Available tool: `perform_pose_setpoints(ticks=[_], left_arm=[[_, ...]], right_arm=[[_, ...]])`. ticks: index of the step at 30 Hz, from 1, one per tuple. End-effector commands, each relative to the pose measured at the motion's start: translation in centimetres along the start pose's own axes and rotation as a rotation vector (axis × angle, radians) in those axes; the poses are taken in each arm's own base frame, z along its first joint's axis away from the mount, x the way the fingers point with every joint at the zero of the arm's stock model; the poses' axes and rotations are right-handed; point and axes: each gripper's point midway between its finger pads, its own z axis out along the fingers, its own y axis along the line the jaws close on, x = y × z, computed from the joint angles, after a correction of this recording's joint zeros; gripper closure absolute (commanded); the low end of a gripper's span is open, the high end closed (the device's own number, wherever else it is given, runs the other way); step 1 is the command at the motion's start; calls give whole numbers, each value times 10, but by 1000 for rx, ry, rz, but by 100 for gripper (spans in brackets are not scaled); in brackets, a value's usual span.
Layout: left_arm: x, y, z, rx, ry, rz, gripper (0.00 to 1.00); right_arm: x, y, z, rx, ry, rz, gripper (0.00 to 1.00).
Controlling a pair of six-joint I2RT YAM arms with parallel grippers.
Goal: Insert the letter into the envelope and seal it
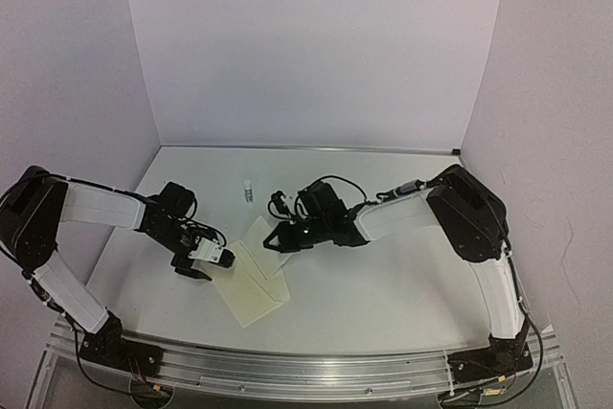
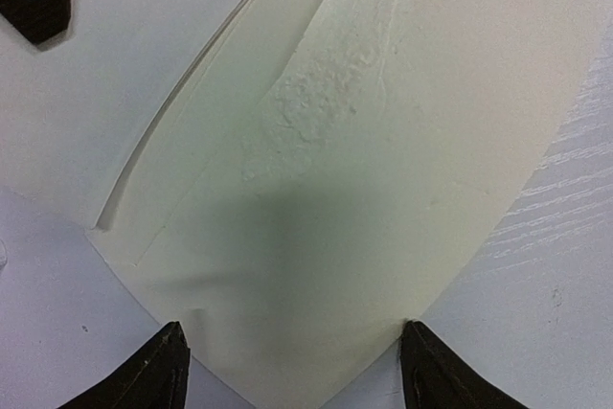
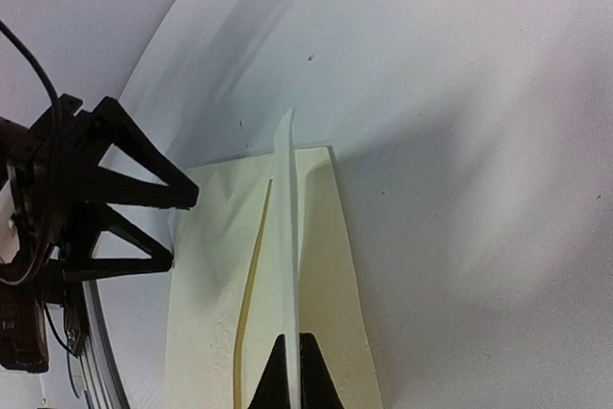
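Cream-yellow long paper envelope (image 1: 251, 284), unsealed.
Right gripper (image 3: 292, 371) pinches letter; left gripper (image 2: 292, 330) gapes, empty; sealing pending.

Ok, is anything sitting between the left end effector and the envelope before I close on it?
Nothing visible. The left end effector is open right over the envelope, with only bare paper showing in its gap. The right end effector is shut on the letter, off to one side and out of the way.
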Motion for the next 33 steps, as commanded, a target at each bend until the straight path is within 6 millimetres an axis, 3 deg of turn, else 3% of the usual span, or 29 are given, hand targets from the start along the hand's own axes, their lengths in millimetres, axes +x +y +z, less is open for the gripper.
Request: perform_pose_setpoints(ticks=[1,3,6,11,17,24,33], left_arm=[[-26,-24,-6,52,-57,31,22],[-35,-31,-7,25,-74,103,20],[-32,-42,2,24,-61,160,18],[-28,-34,11,-7,-43,157,19],[-30,-38,14,-2,-45,162,21],[-29,-43,16,15,-46,158,22],[-29,-46,18,27,-55,146,23]], right_arm=[[-24,7,-9,19,-86,37,100],[-27,8,-9,22,-95,51,100],[-35,13,-13,19,-115,55,100],[-36,26,-26,28,-139,2,100],[-44,50,-36,-21,-165,-65,100],[-47,68,-40,-102,-163,-9,100],[-22,40,-12,-72,-117,35,100]])
